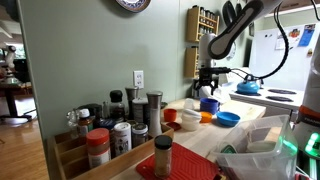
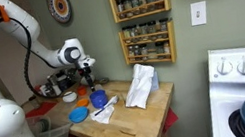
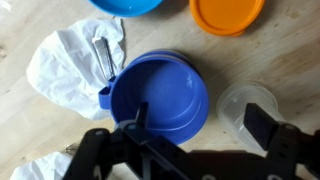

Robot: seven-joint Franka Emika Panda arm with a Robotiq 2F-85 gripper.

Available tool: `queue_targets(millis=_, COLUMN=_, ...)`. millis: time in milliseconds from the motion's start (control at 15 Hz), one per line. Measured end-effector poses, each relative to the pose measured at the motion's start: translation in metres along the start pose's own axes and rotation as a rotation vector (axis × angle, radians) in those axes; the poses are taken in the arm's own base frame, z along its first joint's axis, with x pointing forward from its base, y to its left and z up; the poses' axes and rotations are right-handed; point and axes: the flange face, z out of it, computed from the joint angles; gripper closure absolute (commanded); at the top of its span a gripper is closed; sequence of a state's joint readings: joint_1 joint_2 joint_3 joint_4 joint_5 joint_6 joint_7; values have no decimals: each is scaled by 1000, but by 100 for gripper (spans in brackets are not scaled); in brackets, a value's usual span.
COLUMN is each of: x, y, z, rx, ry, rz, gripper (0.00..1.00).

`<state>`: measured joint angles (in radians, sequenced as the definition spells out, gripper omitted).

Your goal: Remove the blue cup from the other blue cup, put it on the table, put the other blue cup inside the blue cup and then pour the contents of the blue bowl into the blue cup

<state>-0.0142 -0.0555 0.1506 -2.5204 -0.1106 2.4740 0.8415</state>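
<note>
The blue cup (image 1: 209,104) stands on the table (image 1: 252,128) in an exterior view, directly under the gripper (image 1: 207,82), with the blue bowl (image 1: 228,118) just beside it. In an exterior view the gripper (image 2: 88,73) hangs above the blue cup (image 2: 98,99). The wrist view shows the jaws spread wide over its doubled rim, gripping nothing. The two cups look nested, so every step seems left to do.

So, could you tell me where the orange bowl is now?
The orange bowl sits top right in the wrist view, beside the blue bowl, past the blue cup.
</note>
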Motion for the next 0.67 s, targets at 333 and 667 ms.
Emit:
queue_targets(millis=333, x=8, y=4, z=18, rx=7, ry=-9, rz=7, gripper=50)
queue_targets(millis=667, x=10, y=1, z=29, rx=9, ry=-16, rz=-1, gripper=50)
